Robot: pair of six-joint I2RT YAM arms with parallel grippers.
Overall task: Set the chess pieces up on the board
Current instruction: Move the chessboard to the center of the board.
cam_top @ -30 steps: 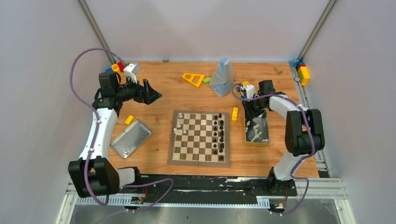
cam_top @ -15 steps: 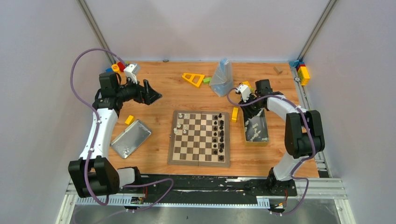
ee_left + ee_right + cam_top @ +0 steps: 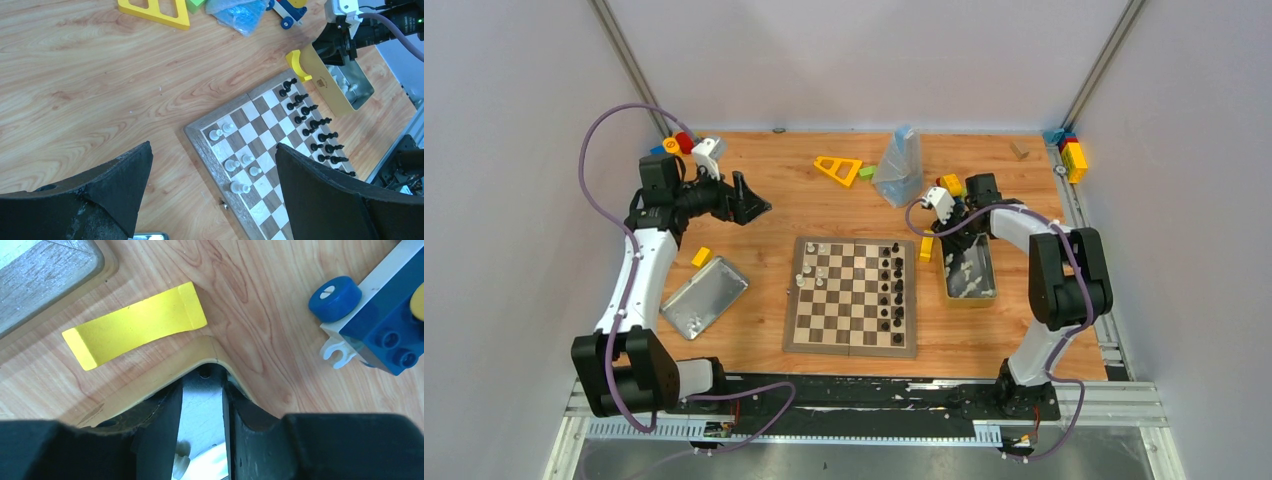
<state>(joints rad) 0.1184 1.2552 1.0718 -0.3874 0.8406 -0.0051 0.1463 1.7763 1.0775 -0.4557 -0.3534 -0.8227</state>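
Board: the board (image 3: 849, 322) lies flat mid-table between the two arms, where either can reach it.
Black pieces: the black pieces (image 3: 315, 134) stand in two files along the board's right edge, the side nearest the tin. That side looks close to full.
White pieces: only a handful of white pieces (image 3: 231, 165) stand on the left squares, loosely and not in clean files. This side looks far from done.
Tin: the tin (image 3: 327, 92) sits just right of the board with its top open, serving as the supply. Cream pieces (image 3: 966, 278) lie loose inside it.
Right gripper: the right gripper (image 3: 200, 390) points down over the tin's far corner, with a strip of tin floor showing between its fingers. The jaws are narrow, with a slim gap. Nothing shows clamped at the tips, and I cannot tell whether a piece is pinched lower down. The narrow set suits so small a figure.
Left gripper: the left gripper (image 3: 749, 207) is raised over the far-left table, well apart from the board, jaws wide and empty. It looks parked out of the way, its camera taking in the board.
Yellow block: the yellow block (image 3: 135, 325) lies flat just beside the tin's corner, near the right fingers. A careless sweep could knock it.
Lid: the lid (image 3: 704, 297) lies left of the board, away from the work.
Step in hand: probably fetching a cream piece from the tin.
Next: a carry to the left squares has to pass over the black files, so it needs height to avoid toppling them.
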